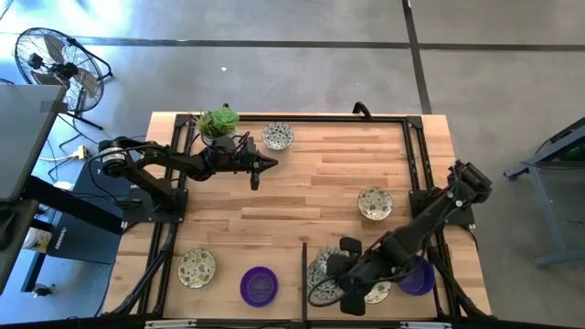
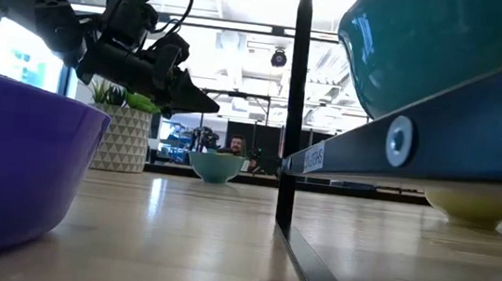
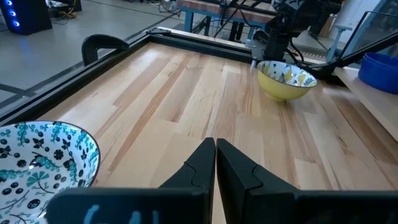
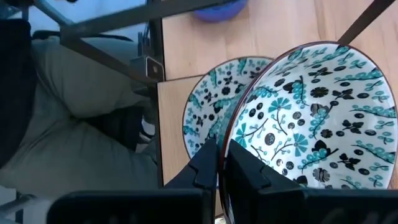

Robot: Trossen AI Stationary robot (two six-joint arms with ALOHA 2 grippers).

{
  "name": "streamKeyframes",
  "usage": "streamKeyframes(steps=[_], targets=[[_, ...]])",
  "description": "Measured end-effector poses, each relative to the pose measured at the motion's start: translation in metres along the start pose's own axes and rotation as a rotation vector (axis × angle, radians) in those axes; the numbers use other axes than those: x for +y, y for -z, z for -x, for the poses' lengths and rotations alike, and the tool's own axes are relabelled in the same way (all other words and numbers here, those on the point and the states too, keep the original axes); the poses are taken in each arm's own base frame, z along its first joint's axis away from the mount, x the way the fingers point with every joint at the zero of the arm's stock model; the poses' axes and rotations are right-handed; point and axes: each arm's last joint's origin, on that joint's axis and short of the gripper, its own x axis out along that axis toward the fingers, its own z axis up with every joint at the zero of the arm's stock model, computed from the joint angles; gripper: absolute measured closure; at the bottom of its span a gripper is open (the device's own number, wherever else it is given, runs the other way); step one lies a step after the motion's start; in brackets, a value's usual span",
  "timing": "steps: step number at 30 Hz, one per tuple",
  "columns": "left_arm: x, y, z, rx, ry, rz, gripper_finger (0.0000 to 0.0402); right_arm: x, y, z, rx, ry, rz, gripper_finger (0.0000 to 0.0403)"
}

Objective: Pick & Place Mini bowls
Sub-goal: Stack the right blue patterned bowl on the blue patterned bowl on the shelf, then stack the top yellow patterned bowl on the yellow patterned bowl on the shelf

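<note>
Several mini bowls sit on the wooden table: patterned ones at the far side [image 1: 277, 137], right [image 1: 375, 203] and near left [image 1: 196, 267], and purple ones [image 1: 259, 285] [image 1: 416, 277] near the front edge. My left gripper [image 1: 265, 164] [image 3: 215, 155] is shut and empty. It hovers above the table beside the far patterned bowl [image 3: 37, 158]. My right gripper [image 1: 352, 291] [image 4: 221, 165] is at the near edge, shut on a patterned bowl [image 4: 311, 118]. That bowl partly covers a second patterned bowl [image 4: 208, 112] [image 1: 320, 271]. My right gripper pinches the patterned bowl by its dark rim [image 4: 235, 134], with one finger on the patterned inside and one on the outer wall. The bowl is tilted and overlaps the second bowl. The gripper holds it up clear of the table.
A pale pot with a green plant [image 1: 218, 121] stands at the far left, close behind my left arm. A dark upright bar [image 1: 304, 274] [image 2: 294, 108] stands at the near edge between the purple bowl and the right gripper. Bare wood [image 1: 302, 196] fills the table's middle. A person shows beyond the table [image 2: 235, 144].
</note>
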Motion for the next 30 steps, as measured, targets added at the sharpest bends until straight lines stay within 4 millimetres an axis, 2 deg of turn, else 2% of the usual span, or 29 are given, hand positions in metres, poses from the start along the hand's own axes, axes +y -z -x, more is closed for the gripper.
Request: streamKeyframes(steps=[6,30], targets=[[0.000,0.000,0.000,0.000,0.005,0.001,0.0390,0.001,0.000,-0.010,0.010,0.006,0.027,0.0388],[0.000,0.001,0.000,0.015,0.006,0.005,0.0390,0.002,-0.004,-0.013,-0.016,-0.033,0.002,0.0357]])
